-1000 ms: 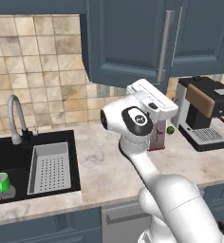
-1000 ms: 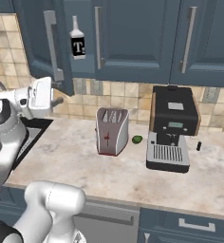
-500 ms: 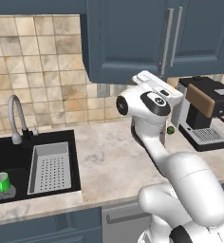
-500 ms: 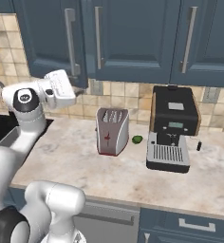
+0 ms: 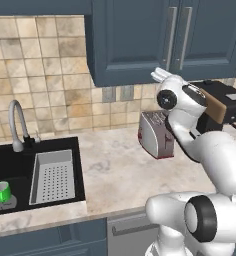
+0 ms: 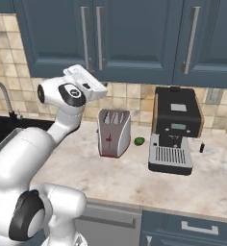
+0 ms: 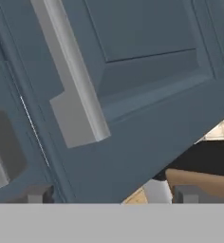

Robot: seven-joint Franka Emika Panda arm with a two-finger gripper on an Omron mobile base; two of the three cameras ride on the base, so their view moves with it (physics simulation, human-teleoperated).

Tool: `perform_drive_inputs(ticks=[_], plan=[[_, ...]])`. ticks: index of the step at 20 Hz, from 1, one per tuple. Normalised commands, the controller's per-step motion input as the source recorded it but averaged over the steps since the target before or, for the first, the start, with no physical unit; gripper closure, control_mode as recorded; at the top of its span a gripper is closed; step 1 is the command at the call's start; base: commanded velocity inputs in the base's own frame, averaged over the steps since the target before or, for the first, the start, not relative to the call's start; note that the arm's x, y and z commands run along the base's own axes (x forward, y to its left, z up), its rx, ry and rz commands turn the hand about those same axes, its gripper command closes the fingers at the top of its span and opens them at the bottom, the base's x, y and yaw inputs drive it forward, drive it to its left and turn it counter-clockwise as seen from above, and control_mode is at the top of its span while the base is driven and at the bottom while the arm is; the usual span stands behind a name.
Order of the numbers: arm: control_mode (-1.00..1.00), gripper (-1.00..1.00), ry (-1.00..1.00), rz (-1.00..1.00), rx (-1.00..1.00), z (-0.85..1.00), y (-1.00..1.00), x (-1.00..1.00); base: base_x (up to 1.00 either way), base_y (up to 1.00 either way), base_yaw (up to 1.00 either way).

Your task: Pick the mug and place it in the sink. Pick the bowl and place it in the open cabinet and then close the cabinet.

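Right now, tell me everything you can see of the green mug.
The mug is a small bright green cylinder with an open top, standing upright in the left part of the black sink. It looks smooth and glossy, like plastic or glazed ceramic; no handle can be made out. Its base rests on a grey round patch of the basin floor, to the left of the grey perforated tray and apart from it. Nothing else touches it, and the arm is far off by the wall cabinet.

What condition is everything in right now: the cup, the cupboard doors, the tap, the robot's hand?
mug: upright in the sink.
cabinet: doors shut.
tap: no water running.
toaster: slots empty.
coffee machine: nothing under it.
gripper: raised near the cabinet doors, holding nothing I can see.
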Motion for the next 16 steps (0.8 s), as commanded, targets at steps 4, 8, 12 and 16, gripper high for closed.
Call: perform_drive_inputs(ticks=[4,8,12,16], plan=[[-1.0,-1.0,-0.05,0.35,0.05,0.0,-0.59,0.79,0.0,0.0,0.0],[-1.0,-1.0,-0.1,0.35,0.02,0.0,-0.49,0.84,0.0,0.0,0.0],[-1.0,-1.0,-0.18,0.34,0.0,0.0,-0.32,0.93,0.0,0.0,0.0],[-1.0,-1.0,-0.25,0.32,0.0,0.0,-0.24,0.99,0.0,0.0,0.0]])
